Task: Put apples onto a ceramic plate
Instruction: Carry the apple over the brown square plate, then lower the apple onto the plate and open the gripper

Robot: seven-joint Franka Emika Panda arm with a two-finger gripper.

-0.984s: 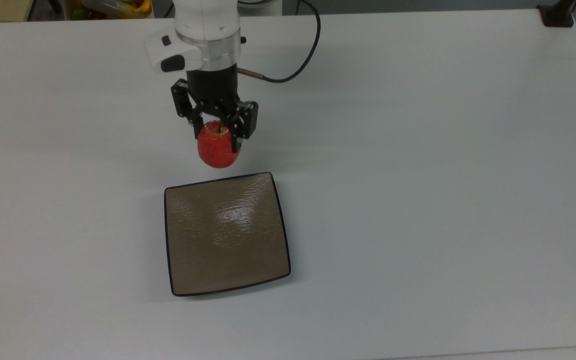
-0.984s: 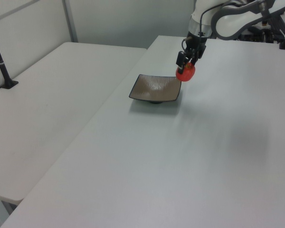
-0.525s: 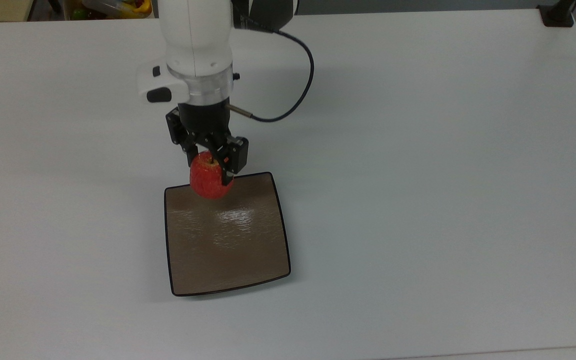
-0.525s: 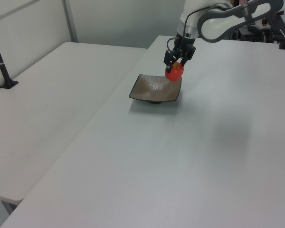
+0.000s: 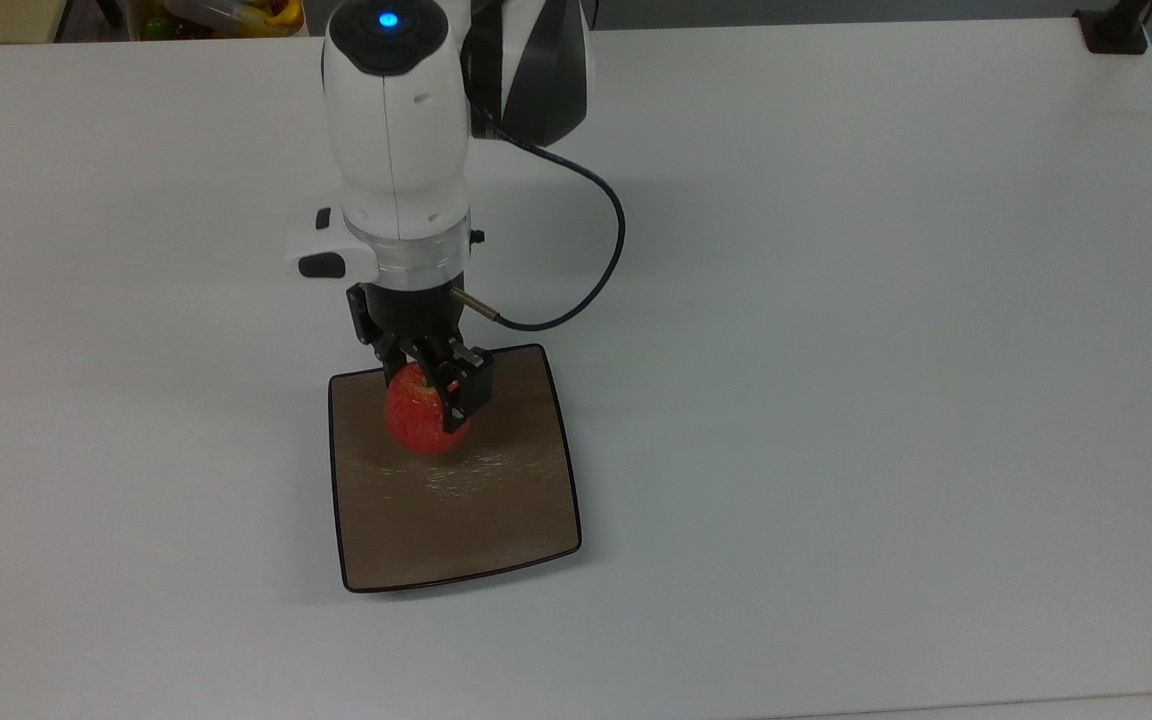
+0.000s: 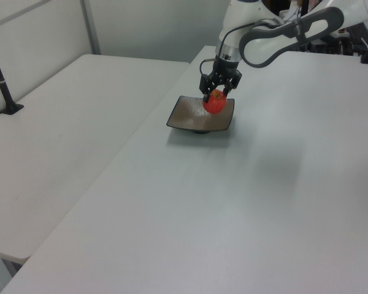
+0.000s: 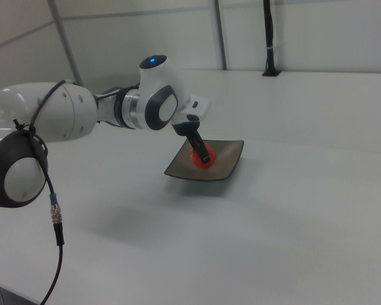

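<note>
Top view, claw (image 5: pixel 428 396) clamped a red apple (image 5: pixel 421 420) over the square brown plate (image 5: pixel 456 500), white desk (image 5: pixel 836 350) beneath

A robotics lab or test room, by the look of it. Broad white surface (image 5: pixel 836 300) carrying a white Franka arm (image 5: pixel 396 130) with a black cable (image 5: pixel 606 260) looping off at 3 o'clock. Second plain white table (image 6: pixel 67 135) alongside in the left view. Pale partition walls (image 7: pixel 305 32) with metal posts behind, and a black clamp-mounted pole (image 7: pixel 268 38) near 12 o'clock in the right view.
</note>
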